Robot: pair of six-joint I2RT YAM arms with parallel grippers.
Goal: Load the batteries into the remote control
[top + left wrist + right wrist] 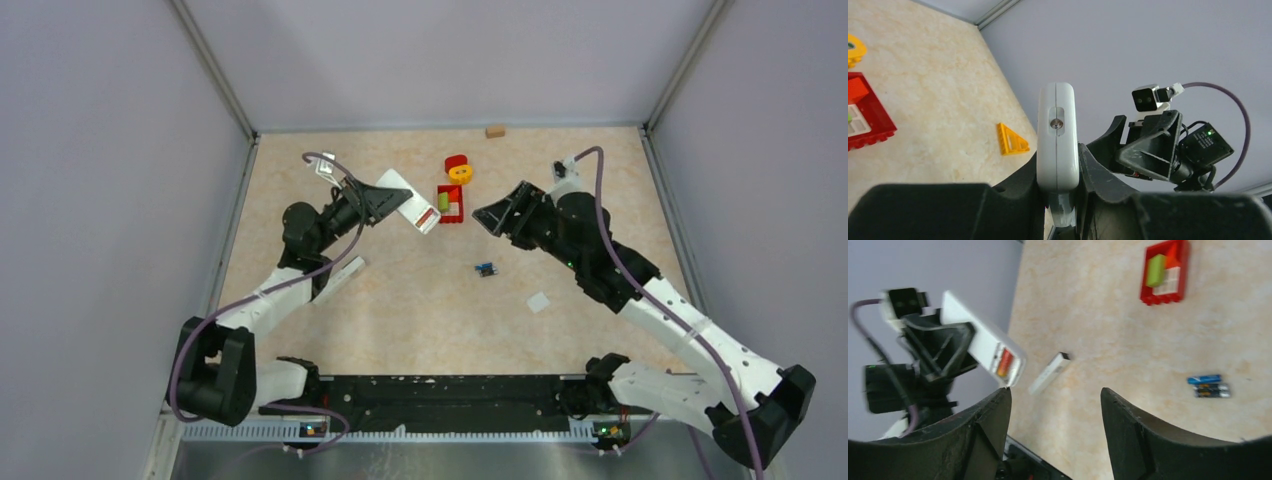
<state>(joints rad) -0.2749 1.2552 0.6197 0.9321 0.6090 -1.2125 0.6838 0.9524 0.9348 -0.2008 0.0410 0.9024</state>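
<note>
My left gripper (385,200) is shut on the white remote control (410,205) and holds it above the table at the back left. In the left wrist view the remote (1058,135) stands edge-on between the fingers. A reddish-orange cell (1004,363) shows in the remote's open end. Two batteries (486,269), one blue (1204,379) and one dark (1212,390), lie side by side on the table. My right gripper (497,205) hovers open and empty to the right of the remote; in its own view the gripper (1055,395) holds nothing between its fingers.
A red tray (450,203) with a green block lies between the grippers, with red and yellow pieces (459,168) behind it. A slim white bar (340,278) lies at the left, a small white flat piece (539,302) at the right, a tan block (495,131) by the back wall, and a yellow triangle (1012,139) on the table.
</note>
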